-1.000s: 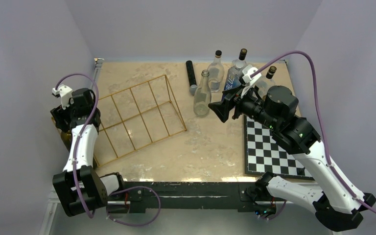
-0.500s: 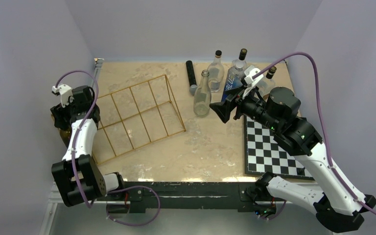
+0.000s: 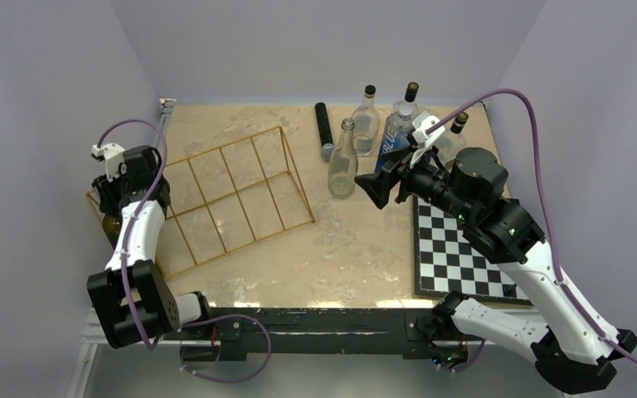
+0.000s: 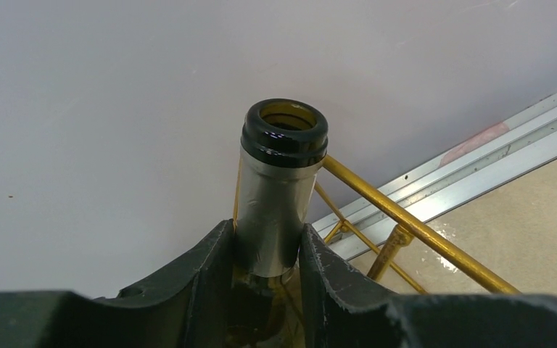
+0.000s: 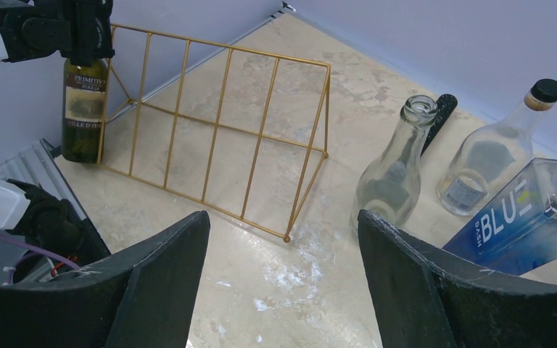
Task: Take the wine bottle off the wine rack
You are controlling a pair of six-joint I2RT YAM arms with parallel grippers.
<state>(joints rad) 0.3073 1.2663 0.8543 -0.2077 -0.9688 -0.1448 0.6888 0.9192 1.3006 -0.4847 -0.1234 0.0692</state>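
Beige marbled tabletop (image 3: 357, 249), walled in on three sides by pale lilac panels.

Large gold wire wine rack (image 3: 234, 196), with triangular ends, on the left half of the table. Cross wires split it into long narrow bays. It sits skewed, one end toward the left wall.

Black-and-white chessboard (image 3: 456, 257) lies flat at the near right, partly under the right arm.

Right arm reaches in from the near right. The right gripper (image 5: 283, 215) points left above the table between rack and chessboard, jaws spread wide, nothing between them.

Left arm stands up along the left edge. The left gripper (image 4: 268, 243) is clamped on the neck of the dark green glass wine bottle (image 4: 283, 181).

That bottle stands upright at the rack's left end, close to the left wall. Silver foil on the neck, mouth open, paper label on the body. One gold wire touches the neck. Whether the base is inside a bay or just beside the frame, cannot tell.

Far right of centre: a clear glass bottle (image 3: 344, 162) with open mouth, a capped clear bottle (image 3: 367, 116) behind it, and a blue-labelled square bottle (image 3: 394, 133).

Black cylinder (image 3: 324, 128) lies just left of them.
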